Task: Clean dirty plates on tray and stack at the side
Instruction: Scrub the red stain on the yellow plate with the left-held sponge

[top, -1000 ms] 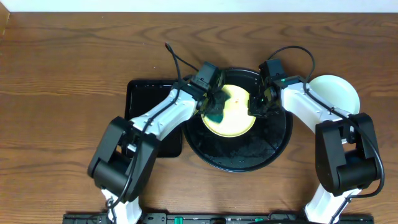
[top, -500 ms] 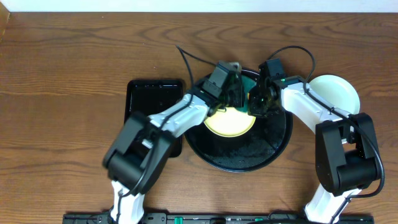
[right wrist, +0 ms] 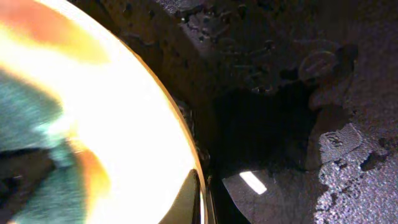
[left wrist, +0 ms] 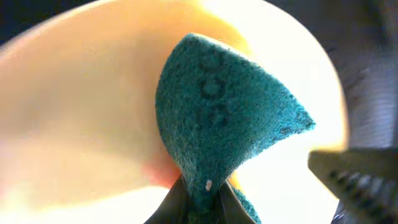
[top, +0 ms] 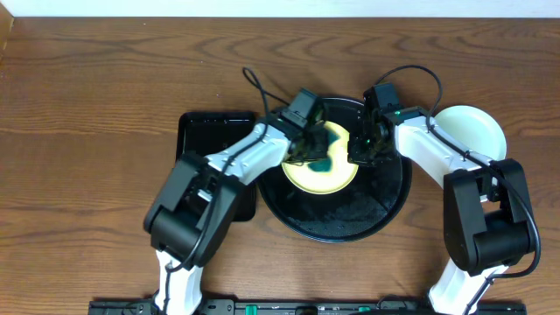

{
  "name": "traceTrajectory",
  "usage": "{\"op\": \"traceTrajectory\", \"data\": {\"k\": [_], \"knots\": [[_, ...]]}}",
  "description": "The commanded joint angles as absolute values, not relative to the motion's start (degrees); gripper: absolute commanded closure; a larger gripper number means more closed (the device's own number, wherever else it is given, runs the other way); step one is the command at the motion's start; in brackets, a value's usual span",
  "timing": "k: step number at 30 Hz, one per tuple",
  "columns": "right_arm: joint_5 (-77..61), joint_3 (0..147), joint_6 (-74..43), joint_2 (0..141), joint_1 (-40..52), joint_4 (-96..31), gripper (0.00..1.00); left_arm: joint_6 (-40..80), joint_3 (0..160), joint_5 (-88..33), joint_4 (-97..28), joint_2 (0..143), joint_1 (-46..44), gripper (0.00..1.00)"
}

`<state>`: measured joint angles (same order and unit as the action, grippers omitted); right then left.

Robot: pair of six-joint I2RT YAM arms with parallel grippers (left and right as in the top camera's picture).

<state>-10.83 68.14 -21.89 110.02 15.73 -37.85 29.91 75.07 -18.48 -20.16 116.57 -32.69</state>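
A pale yellow plate (top: pixel 325 175) lies in the round black tray (top: pixel 385 201). My left gripper (top: pixel 312 149) is shut on a teal sponge (top: pixel 323 161) that presses on the plate's upper middle. In the left wrist view the sponge (left wrist: pixel 230 106) fans out from the fingers (left wrist: pixel 202 202) over the plate (left wrist: pixel 74 112), with a red smear (left wrist: pixel 158 175) beside it. My right gripper (top: pixel 360 150) is shut on the plate's right rim; the right wrist view shows the fingers (right wrist: pixel 203 199) pinching the rim of the plate (right wrist: pixel 106 124) over the tray (right wrist: pixel 298 93). A pale plate (top: pixel 472 131) sits on the table right of the tray.
A smaller rectangular black tray (top: pixel 210 144) lies left of the round tray, partly under my left arm. The round tray's floor (top: pixel 350 214) is wet and speckled. Bare wooden table (top: pixel 87 114) surrounds everything.
My left gripper with the sponge swept from the plate's left side up to its far edge, then back down onto the plate's middle. The right gripper stayed on the rim.
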Motion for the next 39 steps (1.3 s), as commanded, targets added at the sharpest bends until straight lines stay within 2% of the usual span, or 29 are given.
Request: {"op": "traceTrajectory", "data": {"k": [1, 9, 21, 24, 30, 39], "knots": [[-9.1, 67.5, -21.8, 111.7, 16.1, -38.3, 0.99, 27.0, 72.1, -12.2, -24.1, 115.4, -29.5, 0.93], [-9.0, 67.5, -21.8, 111.7, 16.1, -38.1, 0.99, 26.6, 72.1, -12.4, -22.6, 106.0, -30.0, 0.92], [-9.1, 67.5, -21.8, 111.7, 16.1, -38.2, 0.99, 26.6, 72.1, -12.3, -18.4, 113.0, -37.5, 0.92], [-9.1, 67.5, -21.8, 111.7, 16.1, -38.2, 0.99, 26.2, 72.1, -10.9, -18.8, 114.8, -36.7, 0.92], [-9.1, 67.5, -21.8, 111.7, 16.1, -38.2, 0.99, 25.4, 72.1, 1.1, -21.3, 115.7, -33.1, 0.92], [-9.1, 67.5, -21.8, 111.7, 16.1, -38.3, 0.99, 22.5, 72.1, 2.2, -20.4, 113.4, -28.6, 0.93]]}}
